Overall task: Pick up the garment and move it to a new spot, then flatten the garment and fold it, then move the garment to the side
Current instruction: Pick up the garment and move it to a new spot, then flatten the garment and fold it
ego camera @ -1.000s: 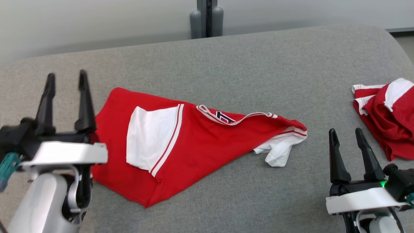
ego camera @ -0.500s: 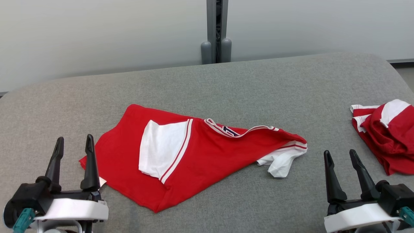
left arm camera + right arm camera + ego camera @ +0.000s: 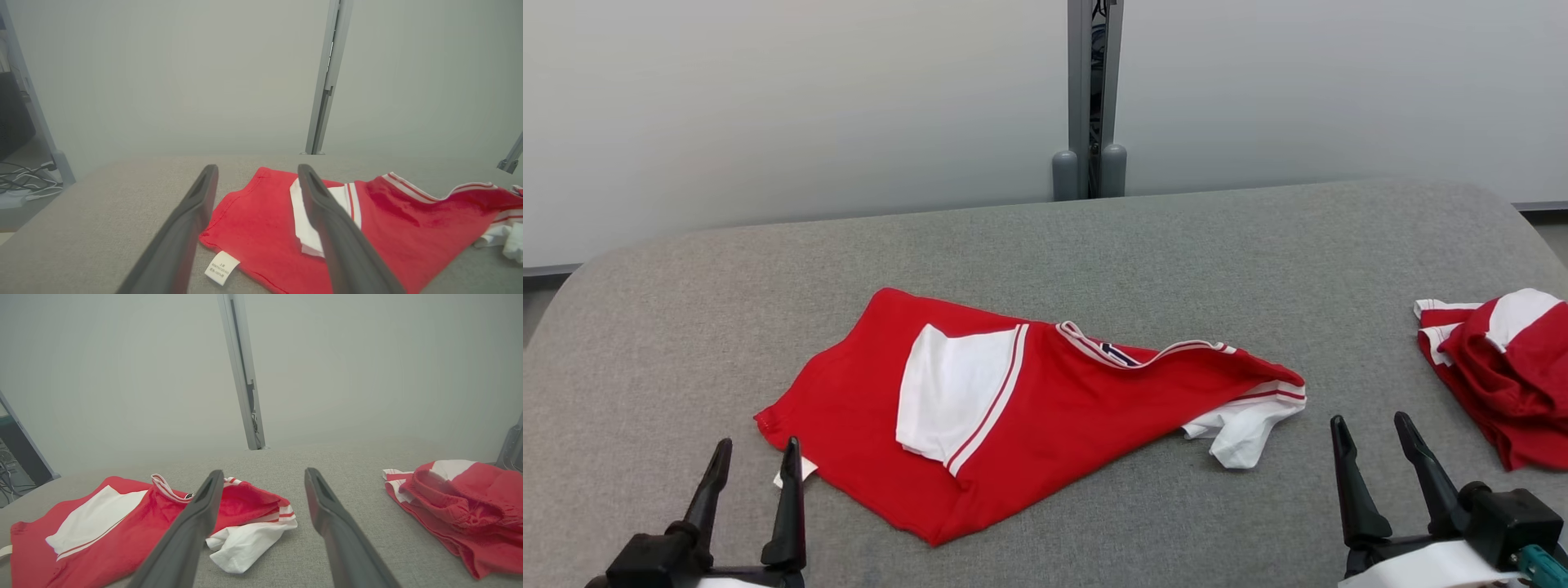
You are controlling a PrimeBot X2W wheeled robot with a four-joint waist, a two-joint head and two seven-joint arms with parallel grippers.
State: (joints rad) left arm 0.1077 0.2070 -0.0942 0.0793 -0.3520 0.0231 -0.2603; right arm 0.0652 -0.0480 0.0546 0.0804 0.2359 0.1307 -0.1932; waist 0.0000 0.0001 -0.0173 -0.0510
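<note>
Red shirt (image 3: 1054, 416): we find it lying on the desk (image 3: 1176, 245), half folded, rumpled at one end; left gripper (image 3: 757, 445), right gripper (image 3: 1370, 419): jaws wide apart, empty; we judge folding and side move outstanding.

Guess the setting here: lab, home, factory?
Likely a robot test lab, not a home: grey fabric-covered worktable, plain pale partition panels joined by a grey metal post, loose cables beyond its edge.
</note>
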